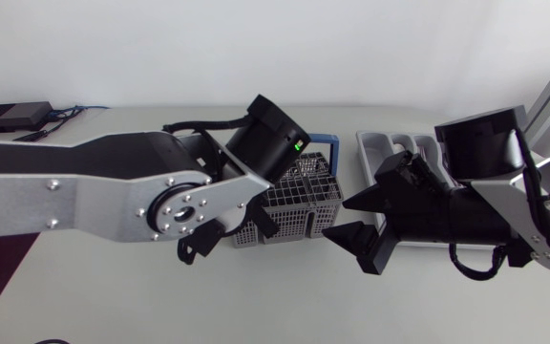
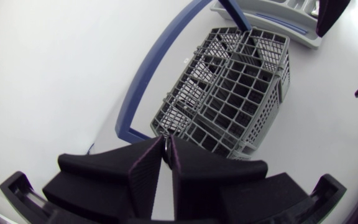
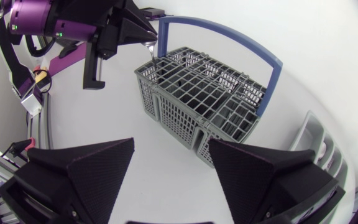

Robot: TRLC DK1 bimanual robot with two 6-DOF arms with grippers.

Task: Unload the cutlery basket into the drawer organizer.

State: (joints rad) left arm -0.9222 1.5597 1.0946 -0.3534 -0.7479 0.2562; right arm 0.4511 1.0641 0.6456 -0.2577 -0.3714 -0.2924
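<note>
Grey plastic mesh cutlery basket (image 1: 304, 205), mid-desk: slim silver utensil (image 3: 153, 62) at corner, clamped in left gripper (image 3: 148, 42). Pale grey drawer organizer (image 1: 369, 158): contents unclear. Right gripper (image 3: 173, 165) spread apart. Utensil visible in wrist views only.

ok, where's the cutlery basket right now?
Head view, mid-table: the cutlery basket sits left of the drawer organizer, the left gripper shut on a cutlery piece over its end, the open right gripper at its right side.

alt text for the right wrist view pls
The left gripper pinches a thin metal utensil over a corner of the grey, blue-handled basket. The basket lies ahead of the open right gripper, with an edge of the organizer beside it.
</note>
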